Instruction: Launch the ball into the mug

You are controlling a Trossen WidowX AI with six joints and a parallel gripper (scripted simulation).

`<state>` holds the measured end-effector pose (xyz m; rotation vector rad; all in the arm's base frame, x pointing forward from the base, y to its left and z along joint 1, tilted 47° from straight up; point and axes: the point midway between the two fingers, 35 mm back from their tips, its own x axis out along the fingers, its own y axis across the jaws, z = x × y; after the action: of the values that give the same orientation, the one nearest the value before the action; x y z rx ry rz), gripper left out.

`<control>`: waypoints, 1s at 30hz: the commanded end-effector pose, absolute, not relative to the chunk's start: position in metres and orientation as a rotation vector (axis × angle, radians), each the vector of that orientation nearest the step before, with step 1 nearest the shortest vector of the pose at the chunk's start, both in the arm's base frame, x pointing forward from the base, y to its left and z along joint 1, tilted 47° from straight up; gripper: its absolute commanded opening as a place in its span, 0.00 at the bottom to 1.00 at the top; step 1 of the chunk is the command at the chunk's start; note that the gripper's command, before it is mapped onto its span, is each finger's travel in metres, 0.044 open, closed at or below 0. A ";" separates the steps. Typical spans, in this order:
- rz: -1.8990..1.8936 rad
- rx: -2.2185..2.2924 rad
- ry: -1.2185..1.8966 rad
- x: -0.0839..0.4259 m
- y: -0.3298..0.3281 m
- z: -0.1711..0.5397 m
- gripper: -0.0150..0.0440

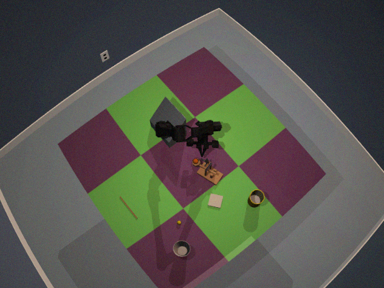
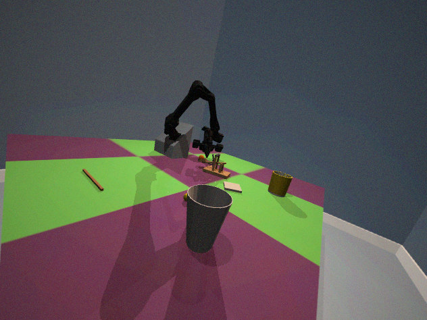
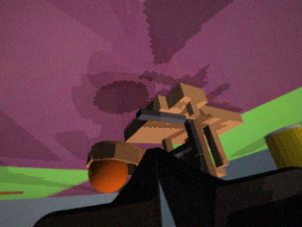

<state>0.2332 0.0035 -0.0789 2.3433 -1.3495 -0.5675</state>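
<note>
The wooden catapult (image 1: 210, 172) (image 2: 215, 169) (image 3: 185, 120) stands on the central purple tile. An orange ball (image 1: 195, 161) (image 2: 201, 157) (image 3: 108, 175) sits in the cup at the end of its arm. My gripper (image 1: 202, 154) (image 2: 207, 154) (image 3: 153, 154) is shut and empty, pointing down just above the catapult, close beside the ball cup. The yellow mug (image 1: 256, 196) (image 2: 280, 182) (image 3: 287, 144) stands upright on the green tile beyond the catapult's far end.
A grey cup (image 1: 181, 248) (image 2: 206, 218) stands on the near purple tile. A small yellow ball (image 1: 178, 222) (image 2: 185, 196) lies near it. A flat beige tile (image 1: 215, 200) (image 2: 232, 186) lies between catapult and mugs. A thin wooden stick (image 1: 128, 207) (image 2: 92, 179) lies on the green tile. The arm's grey base block (image 1: 167, 116) (image 2: 173, 144) stands behind.
</note>
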 end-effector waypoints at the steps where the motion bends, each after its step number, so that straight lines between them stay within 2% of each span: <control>1: -0.563 2.338 -1.343 0.233 -0.001 -0.082 0.25; 26: -0.539 2.325 -1.355 0.227 -0.036 -0.112 0.25; 30: -0.590 2.360 -1.319 0.232 -0.011 -0.117 0.25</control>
<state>0.2274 -0.0280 -0.1128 2.3232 -1.3387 -0.5684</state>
